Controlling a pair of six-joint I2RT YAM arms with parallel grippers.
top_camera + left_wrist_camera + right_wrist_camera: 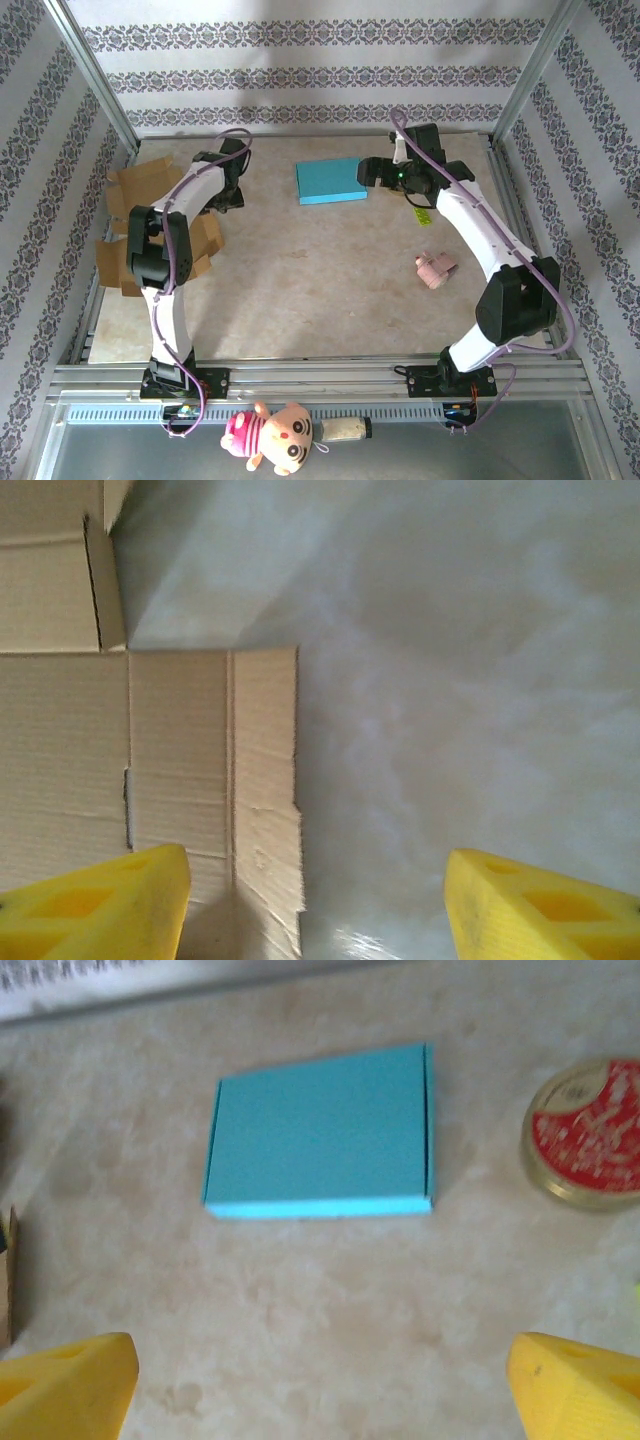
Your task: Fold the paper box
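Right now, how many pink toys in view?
2. One small toy on the table, right side; one plush doll on the front ledge below the table. More may be hidden.

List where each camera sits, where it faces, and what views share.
Top external: above and behind the bases, looking down on the table, left arm, right arm, flat cardboard, blue box.
Left wrist: looks down past the left fingers at the flat cardboard's edge.
Right wrist: looks past the right fingers at the blue box and round tin.
Shared: top and right wrist both show the blue box.
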